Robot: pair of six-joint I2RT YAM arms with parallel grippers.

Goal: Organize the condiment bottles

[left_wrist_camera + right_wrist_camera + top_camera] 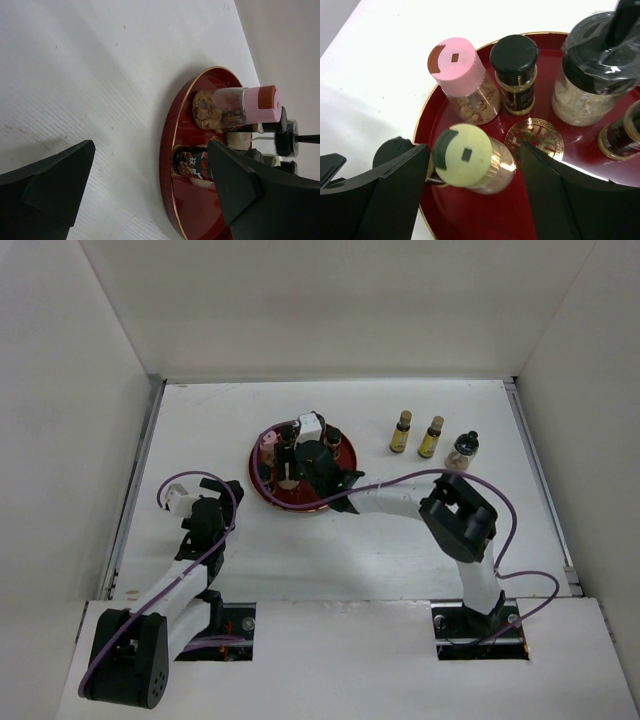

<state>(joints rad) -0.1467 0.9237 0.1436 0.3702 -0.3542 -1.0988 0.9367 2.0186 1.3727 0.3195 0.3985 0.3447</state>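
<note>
The red round tray [340, 452] holds several condiment bottles. In the right wrist view I see a pink-capped jar [465, 80], a cream-capped jar [470, 160], a dark-capped bottle [515, 75] and a large jar with a wrapped dark lid [597, 75]. My right gripper [472, 152] is open above the tray [470, 220], its fingers either side of the cream-capped jar. My left gripper [150, 147] is open and empty over the table, beside the tray's rim [166, 150]. It faces the pink-capped jar [235, 105] and a dark-labelled bottle [192, 162].
Two slim amber bottles [402, 432] [432, 437] and a dark-capped jar [464, 450] stand on the table right of the tray. White walls enclose the table on three sides. My right arm [400, 498] reaches across from the right.
</note>
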